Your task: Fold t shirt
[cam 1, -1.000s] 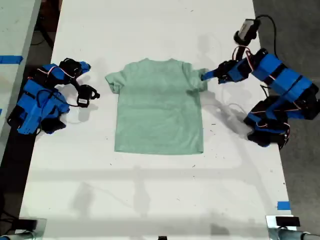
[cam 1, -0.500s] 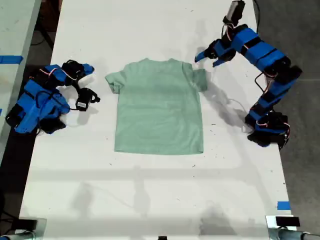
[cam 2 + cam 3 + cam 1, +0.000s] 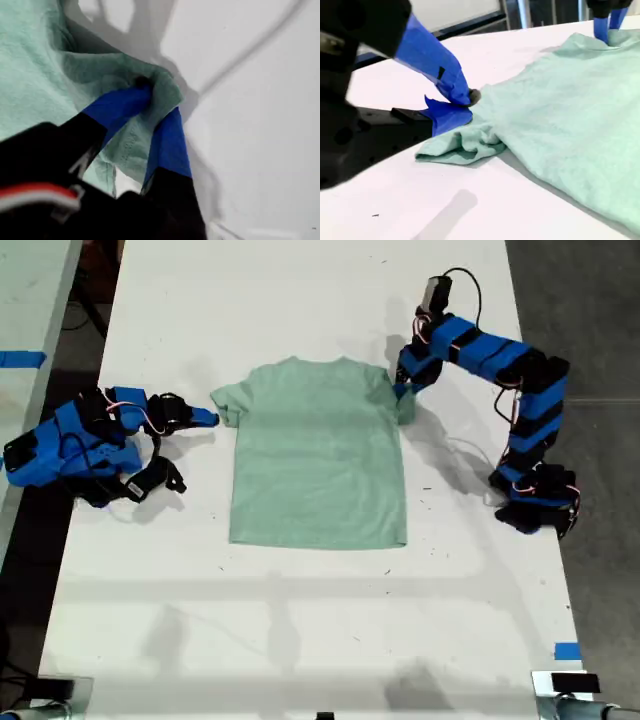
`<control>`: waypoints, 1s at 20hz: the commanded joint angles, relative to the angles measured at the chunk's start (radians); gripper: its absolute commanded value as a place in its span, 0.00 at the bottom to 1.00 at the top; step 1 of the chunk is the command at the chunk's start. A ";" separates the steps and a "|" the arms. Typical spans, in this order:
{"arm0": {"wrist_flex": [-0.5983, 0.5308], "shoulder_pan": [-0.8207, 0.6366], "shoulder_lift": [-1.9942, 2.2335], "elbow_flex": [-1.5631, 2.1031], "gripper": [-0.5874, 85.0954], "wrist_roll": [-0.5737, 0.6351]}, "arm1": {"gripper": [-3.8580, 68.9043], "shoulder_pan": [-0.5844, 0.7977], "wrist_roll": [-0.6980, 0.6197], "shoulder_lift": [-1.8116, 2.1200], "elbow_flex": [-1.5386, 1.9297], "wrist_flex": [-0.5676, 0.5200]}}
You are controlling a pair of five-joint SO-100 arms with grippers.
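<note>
One t shirt lies flat in the middle of the white surface, collar toward the far end in the exterior view, hem nearest the camera. Two blue arms flank it, one at each sleeve, beyond the hem line.

At the exterior view's left, my second hand lies low along the surface, its tips at the sleeve's edge. The second wrist view gives what the overhead cannot: the hand has its two blue fingertips together by the bunched sleeve; whether cloth is truly pinched between them I cannot tell.

Further off, at the exterior view's right, my first hand reaches down onto the other sleeve. The first wrist view shows this hand clenched on a gathered wad of the mint cloth.
</note>
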 commanded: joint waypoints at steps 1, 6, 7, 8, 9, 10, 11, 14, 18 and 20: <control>0.002 0.077 0.008 0.041 0.02 -0.008 | 0.07 -0.018 0.038 0.091 -0.023 0.074; 0.002 0.135 0.008 0.041 0.02 -0.008 | 0.07 -0.060 -0.005 0.304 -0.193 0.198; 0.002 0.137 0.008 0.041 0.02 -0.008 | 0.07 -0.107 -0.017 0.304 -0.247 0.202; 0.002 0.137 0.008 0.041 0.02 -0.008 | 0.07 -0.161 -0.021 0.301 -0.281 0.193; 0.002 0.137 0.008 0.041 0.02 -0.008 | 0.07 -0.218 -0.018 0.301 -0.285 0.160; 0.002 0.137 0.008 0.041 0.02 -0.008 | 0.07 -0.272 -0.014 0.290 -0.284 0.120; 0.002 0.137 0.008 0.041 0.02 -0.008 | 0.07 -0.322 -0.012 0.272 -0.282 0.071; 0.002 0.137 0.008 0.041 0.02 -0.008 | 0.07 -0.446 -0.015 0.193 -0.284 -0.083; 0.002 0.137 0.008 0.041 0.02 -0.008 | 0.34 -0.512 -0.072 0.104 -0.342 -0.146; 0.002 0.137 0.008 0.041 0.02 -0.008 | 0.43 -0.476 -0.095 0.141 -0.399 -0.054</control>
